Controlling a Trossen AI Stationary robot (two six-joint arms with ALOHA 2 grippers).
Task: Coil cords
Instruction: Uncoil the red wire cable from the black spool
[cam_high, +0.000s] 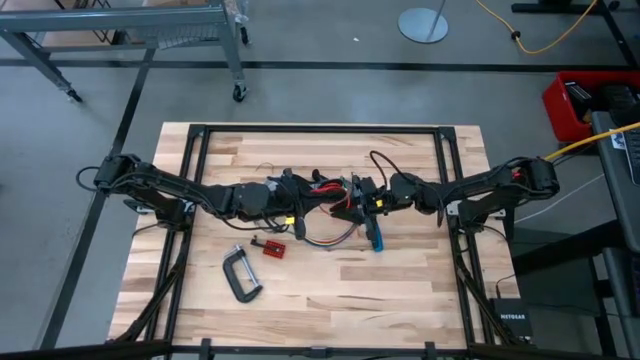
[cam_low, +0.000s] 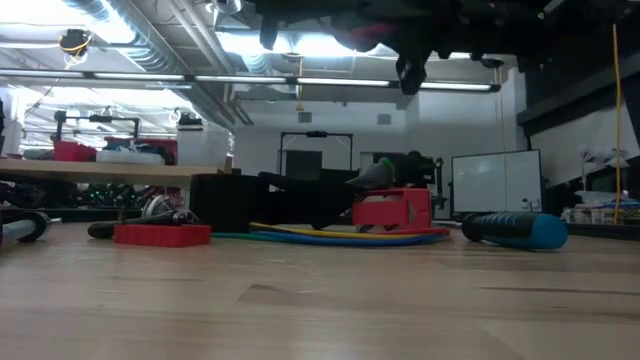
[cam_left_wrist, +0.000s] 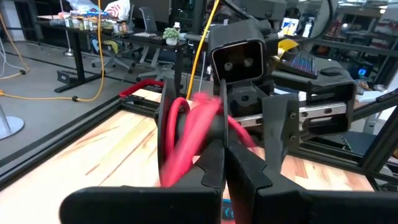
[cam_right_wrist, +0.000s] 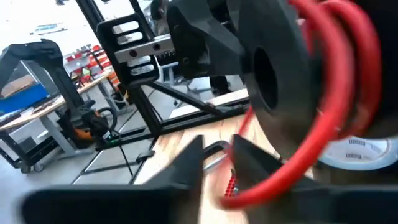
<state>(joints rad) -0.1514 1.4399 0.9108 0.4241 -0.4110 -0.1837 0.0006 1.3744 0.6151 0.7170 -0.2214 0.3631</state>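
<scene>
High view shows both dark arms reaching in from the two short edges of the pale wooden surface (cam_high: 400, 300) and meeting above its middle. Left hand (cam_left_wrist: 225, 163) is pinched fully together on a loop of the slim black-and-red cord (cam_left_wrist: 186, 134), lifted clear of the wood; seen from its own wrist, the red turns hang round the closed fingers, which I take to be the hand serving as a peg to wind on. Right hand (cam_right_wrist: 214, 158) sits just opposite, nearly touching the left; its fingers stand narrow with a small gap, and red loops curve close in front of them, but I cannot tell whether they actually grip the wire or only guide it. Holding the coil between the two hands looks meant to keep the turns from springing apart.

Out from the hands, the longer cord with orange, green and purple strands (cam_high: 330, 238) lies in a loose curve on the wood just below them, not yet gathered. Beside it rests a blue-handled screwdriver (cam_high: 377, 238), and nearer the long front edge lie a small red plastic block (cam_high: 272, 247) and a black metal C-clamp (cam_high: 240, 275).

Beyond the right front corner a black box (cam_high: 507, 318) carries pale lettering that seems to read NETGEAR. No other writing is legible.
</scene>
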